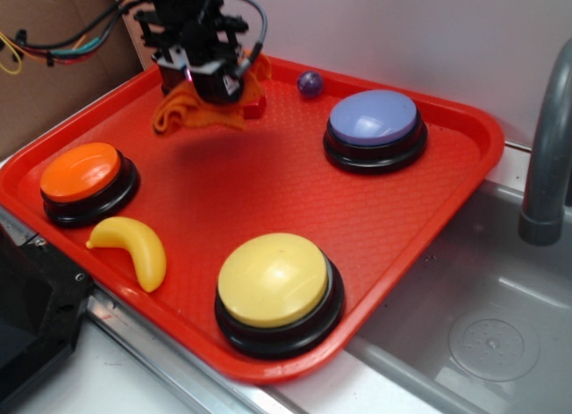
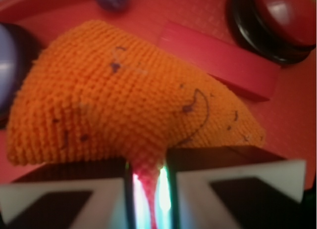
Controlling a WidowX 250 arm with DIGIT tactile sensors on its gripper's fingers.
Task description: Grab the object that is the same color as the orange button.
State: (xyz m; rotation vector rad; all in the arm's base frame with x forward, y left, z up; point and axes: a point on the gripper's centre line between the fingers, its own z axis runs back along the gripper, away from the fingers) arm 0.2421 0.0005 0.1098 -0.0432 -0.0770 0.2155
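Red tray [image 1: 268,199] spreads under everything. Big buttons sit on it: yellow one [image 1: 275,280] up front, lilac one [image 1: 374,119] at the right, orange button [image 1: 80,172] on the left edge. Banana [image 1: 134,249] lies beside that. At the tray's far corner my end effector [image 1: 207,85] is clenched on the orange cloth [image 2: 124,100], a fold pinched between my fingers [image 2: 64,204], red block [image 2: 218,66] just behind, tiny purple ball [image 1: 310,83] beyond.
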